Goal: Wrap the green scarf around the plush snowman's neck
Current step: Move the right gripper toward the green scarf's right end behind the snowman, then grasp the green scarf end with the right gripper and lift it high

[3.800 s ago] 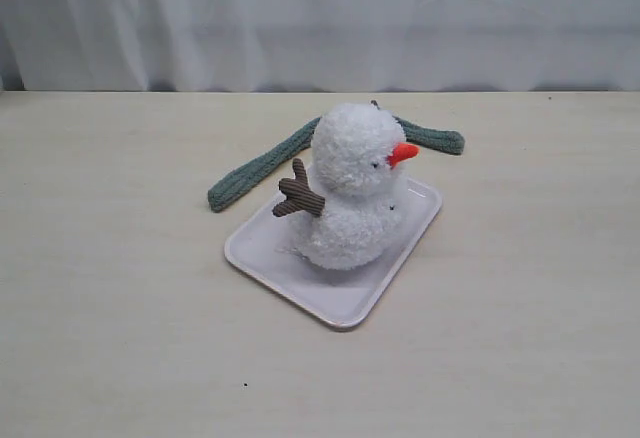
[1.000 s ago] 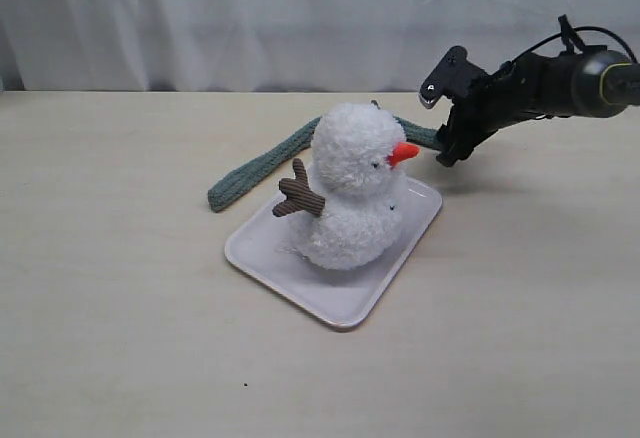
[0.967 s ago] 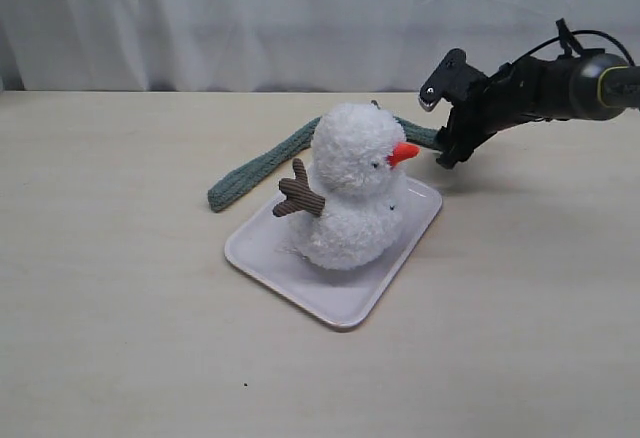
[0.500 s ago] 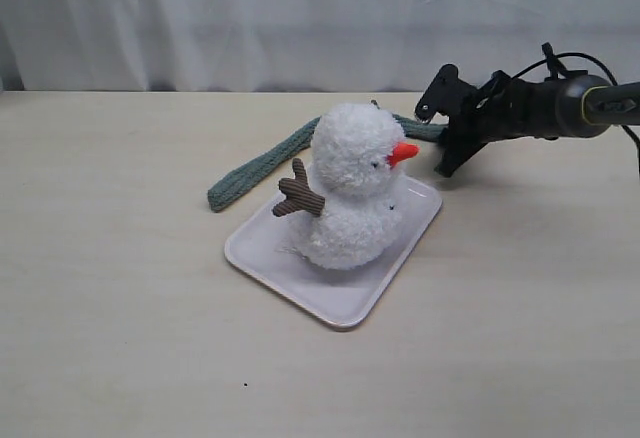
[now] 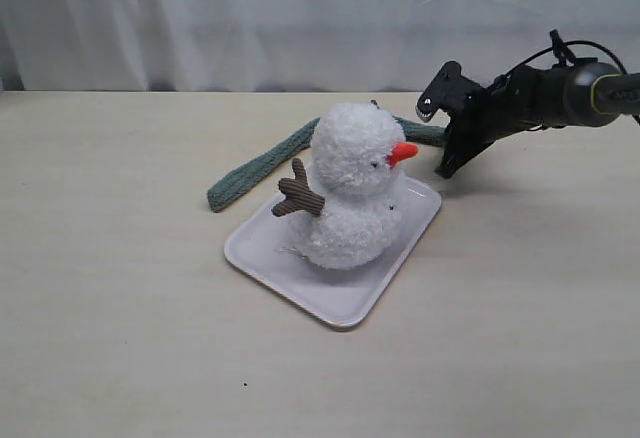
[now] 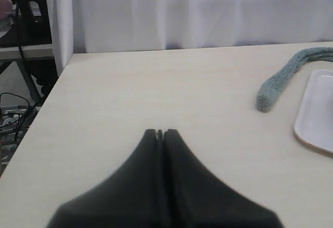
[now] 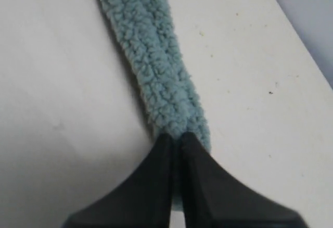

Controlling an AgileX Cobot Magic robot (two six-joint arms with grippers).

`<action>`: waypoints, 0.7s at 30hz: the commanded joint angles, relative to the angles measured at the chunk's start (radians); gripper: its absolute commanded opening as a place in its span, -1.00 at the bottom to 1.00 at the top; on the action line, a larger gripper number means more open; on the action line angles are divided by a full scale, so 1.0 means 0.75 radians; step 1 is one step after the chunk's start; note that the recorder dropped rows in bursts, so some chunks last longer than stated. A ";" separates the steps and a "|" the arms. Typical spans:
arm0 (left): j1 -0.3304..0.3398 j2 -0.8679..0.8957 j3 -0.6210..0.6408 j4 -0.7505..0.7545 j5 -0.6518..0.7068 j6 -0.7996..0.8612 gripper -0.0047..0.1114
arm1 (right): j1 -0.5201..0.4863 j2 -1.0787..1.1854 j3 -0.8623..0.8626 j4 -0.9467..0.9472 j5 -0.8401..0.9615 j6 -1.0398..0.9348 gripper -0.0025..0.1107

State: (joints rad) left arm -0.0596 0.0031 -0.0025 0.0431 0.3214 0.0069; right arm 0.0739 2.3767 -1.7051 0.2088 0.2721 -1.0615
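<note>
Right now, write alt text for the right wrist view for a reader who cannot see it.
The right hand, its two black fingers pressed together, pinches the rounded end of the fuzzy green scarf. The scarf runs straight away from the hand, lying flat on a pale table.

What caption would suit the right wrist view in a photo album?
The right gripper, fingers shut, sits at the end of the green scarf lying on the table.
</note>
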 commanded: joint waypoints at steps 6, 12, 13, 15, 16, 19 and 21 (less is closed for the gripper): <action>0.000 -0.004 0.003 -0.003 -0.017 -0.002 -0.92 | -0.003 -0.221 0.027 -0.007 0.194 0.167 -0.88; 0.000 -0.004 0.003 -0.003 -0.017 -0.002 -0.92 | -0.003 -0.429 0.123 -0.018 0.197 0.255 -0.88; 0.000 -0.004 0.003 -0.003 -0.017 -0.002 -0.92 | 0.003 -0.473 0.140 -0.015 0.197 0.263 -0.88; 0.000 -0.004 0.003 -0.003 -0.017 -0.002 -0.92 | 0.020 -0.563 0.174 -0.015 0.194 0.275 -0.88; 0.000 -0.004 0.003 -0.003 -0.017 -0.002 -0.92 | 0.036 -0.608 0.185 -0.018 0.192 0.279 -0.88; 0.000 -0.004 0.003 -0.003 -0.017 -0.002 -0.92 | 0.093 -0.725 0.207 -0.020 0.192 0.285 -0.88; 0.000 -0.004 0.003 -0.003 -0.017 -0.002 -0.92 | 0.136 -0.791 0.207 -0.020 0.197 0.314 -0.88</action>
State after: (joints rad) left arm -0.0596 0.0031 -0.0025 0.0431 0.3214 0.0069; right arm 0.1370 1.8492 -1.5585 0.1965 0.4171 -0.8524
